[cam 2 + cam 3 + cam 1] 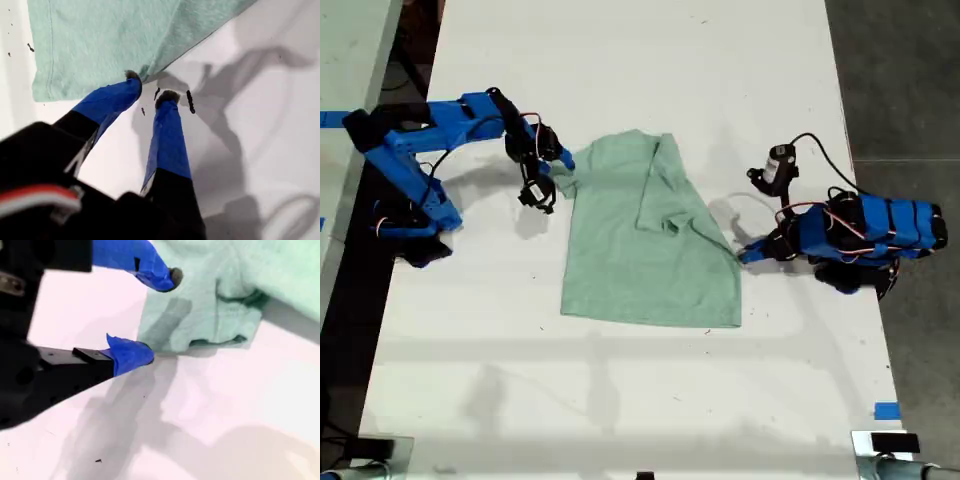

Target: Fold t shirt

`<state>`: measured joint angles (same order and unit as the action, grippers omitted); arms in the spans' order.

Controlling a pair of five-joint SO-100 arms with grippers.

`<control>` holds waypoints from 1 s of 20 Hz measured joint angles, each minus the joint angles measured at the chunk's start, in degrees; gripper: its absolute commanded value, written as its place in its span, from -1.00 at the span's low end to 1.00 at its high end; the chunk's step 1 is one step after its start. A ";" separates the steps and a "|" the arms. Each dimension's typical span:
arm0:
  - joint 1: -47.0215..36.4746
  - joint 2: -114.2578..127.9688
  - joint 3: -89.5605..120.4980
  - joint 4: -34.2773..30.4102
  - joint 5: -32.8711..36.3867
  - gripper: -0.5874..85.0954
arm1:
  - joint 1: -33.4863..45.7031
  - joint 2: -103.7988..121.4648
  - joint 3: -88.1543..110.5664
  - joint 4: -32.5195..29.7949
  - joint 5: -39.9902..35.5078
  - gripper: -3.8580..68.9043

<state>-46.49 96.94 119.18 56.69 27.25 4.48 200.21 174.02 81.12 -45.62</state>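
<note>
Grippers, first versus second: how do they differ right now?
My first gripper has its jaws narrowly apart; my second gripper gapes wide. The first sits at the t-shirt's side edge, on the exterior view's right; the second straddles the bunched sleeve edge, on the exterior view's left. Both are open, gripping nothing.

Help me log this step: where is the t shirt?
The t shirt lies mid-table in the exterior view, between my second gripper and my first gripper.
</note>
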 measured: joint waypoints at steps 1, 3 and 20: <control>-0.79 -4.31 -1.85 -0.18 0.09 -0.66 | 0.00 0.00 0.00 0.00 0.00 -0.64; -1.05 -10.02 -5.45 0.97 -0.18 -0.99 | 0.00 0.00 0.00 0.00 0.00 -0.64; 32.78 -23.38 -55.90 12.39 3.78 -0.41 | 0.00 0.00 0.00 0.00 0.00 -0.64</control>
<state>-13.71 73.56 63.28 69.08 31.03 4.48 200.21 174.02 81.12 -45.62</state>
